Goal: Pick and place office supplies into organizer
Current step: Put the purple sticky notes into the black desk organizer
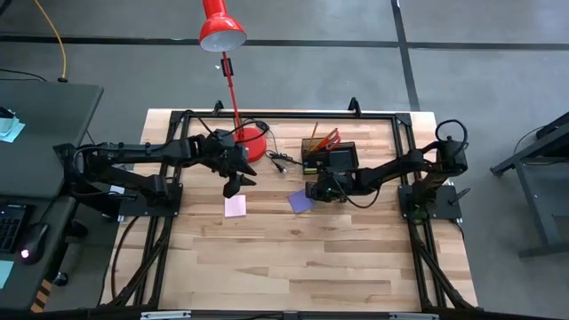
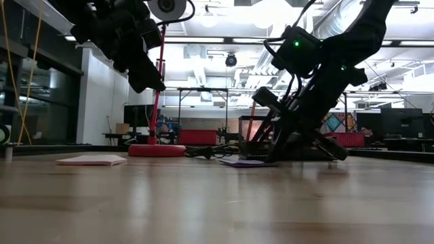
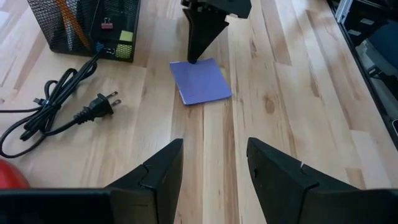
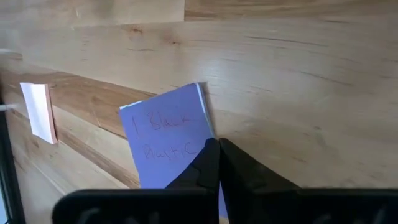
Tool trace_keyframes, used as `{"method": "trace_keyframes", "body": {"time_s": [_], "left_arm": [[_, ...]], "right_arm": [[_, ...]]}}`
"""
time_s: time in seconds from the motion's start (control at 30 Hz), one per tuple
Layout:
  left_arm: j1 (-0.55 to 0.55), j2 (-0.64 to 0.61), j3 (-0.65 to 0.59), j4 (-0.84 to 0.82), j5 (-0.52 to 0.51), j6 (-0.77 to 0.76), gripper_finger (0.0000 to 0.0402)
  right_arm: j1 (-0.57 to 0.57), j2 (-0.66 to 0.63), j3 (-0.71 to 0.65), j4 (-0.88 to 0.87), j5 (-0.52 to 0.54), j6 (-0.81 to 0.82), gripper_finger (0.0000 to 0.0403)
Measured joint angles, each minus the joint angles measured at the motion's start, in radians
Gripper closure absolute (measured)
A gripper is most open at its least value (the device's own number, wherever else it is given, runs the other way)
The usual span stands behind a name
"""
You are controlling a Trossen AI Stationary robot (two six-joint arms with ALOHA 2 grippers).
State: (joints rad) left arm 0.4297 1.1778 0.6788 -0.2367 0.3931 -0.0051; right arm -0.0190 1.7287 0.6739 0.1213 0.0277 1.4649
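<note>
A purple sticky-note pad (image 1: 300, 202) with handwriting lies flat on the wooden table, just in front of the black mesh organizer (image 1: 329, 156), which holds orange pencils. My right gripper (image 4: 217, 144) is shut, with its tips down at the pad's edge. A pink sticky-note pad (image 1: 235, 206) lies flat to the left. My left gripper (image 1: 235, 184) hangs open above it, touching nothing. In the left wrist view the open fingers (image 3: 155, 171) frame bare table, with the purple pad (image 3: 200, 81) beyond them. My right gripper has its shut fingertips (image 3: 192, 59) down on the purple pad's edge (image 4: 205, 124), near a corner. It comes slanting down from the table's right side. The pad lies flat on the table. I cannot tell whether any sheet is caught between the fingers.
A red desk lamp stands with its round base (image 1: 252, 142) at the far middle of the table, its shade (image 1: 220, 31) reaching past the far edge. A black cable with a plug (image 3: 93, 109) lies between the lamp base and the organizer (image 3: 87, 25). Bare wood stretches toward the near edge.
</note>
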Motion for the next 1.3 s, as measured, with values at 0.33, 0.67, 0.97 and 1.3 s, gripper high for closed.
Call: {"method": "trace_keyframes", "body": {"time_s": [0.33,0.67,0.97,1.3], "left_arm": [[0.0,0.0,0.0,0.0,0.014,-0.002,0.0236],[0.0,0.0,0.0,0.001,0.011,0.0,0.0236],[-0.122,0.096,0.0,0.023,-0.005,0.052,0.0259],[-0.174,0.208,0.008,0.251,-0.104,0.085,0.0381]], "right_arm": [[0.051,-0.003,-0.005,0.13,0.05,0.0,0.0402],[0.077,-0.113,-0.004,0.117,0.174,-0.005,0.0402],[0.073,-0.126,-0.003,0.153,0.12,-0.025,0.0402],[0.073,-0.126,-0.002,0.151,0.067,0.059,0.0402]]}}
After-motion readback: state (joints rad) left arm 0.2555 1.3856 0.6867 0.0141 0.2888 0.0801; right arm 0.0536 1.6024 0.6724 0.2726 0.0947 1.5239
